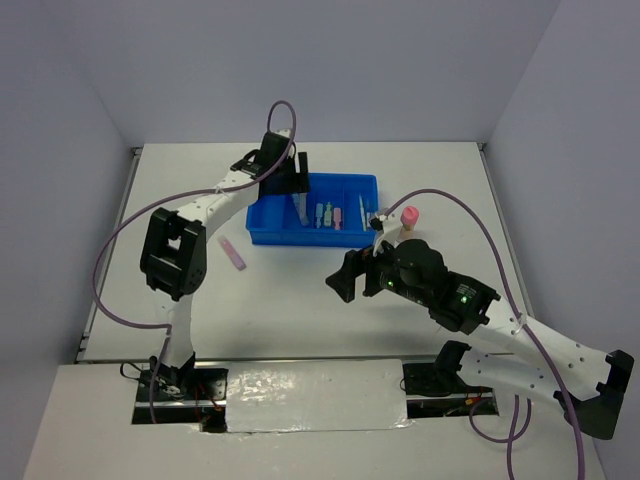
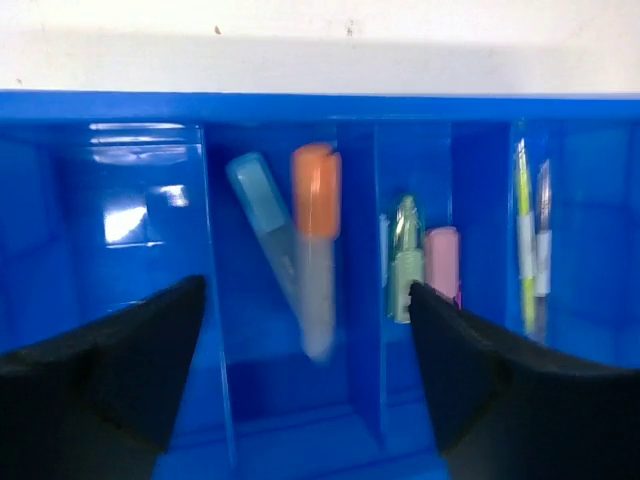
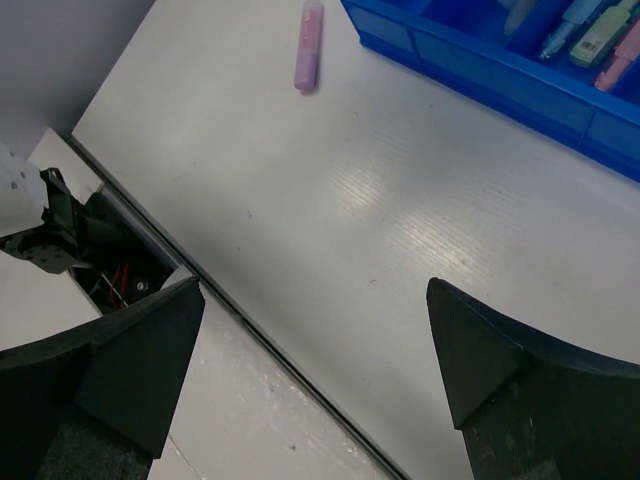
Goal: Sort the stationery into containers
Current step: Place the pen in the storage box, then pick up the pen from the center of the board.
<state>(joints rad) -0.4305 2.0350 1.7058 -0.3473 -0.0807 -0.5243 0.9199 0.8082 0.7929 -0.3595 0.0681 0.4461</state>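
The left claw [image 2: 307, 288] hangs over the blue tray [image 2: 300, 105], its fingers spread wide with nothing between them. In the tray compartment right below it lie an orange marker [image 2: 316, 250] and, beside it, a tilted light blue marker [image 2: 262, 215]. The next compartment to the right holds a green marker [image 2: 406, 265] and a pink marker [image 2: 442, 260]. Further right lie a yellow pen [image 2: 522, 230] and a white pen [image 2: 542, 235].

The right claw [image 3: 315, 290] is also wide open and empty, above bare tabletop [image 3: 400, 200] in front of the tray. A lilac marker [image 3: 308, 45] lies off the tray's front left corner, and a pink-capped glue stick [image 1: 409, 218] stands upright by its right end
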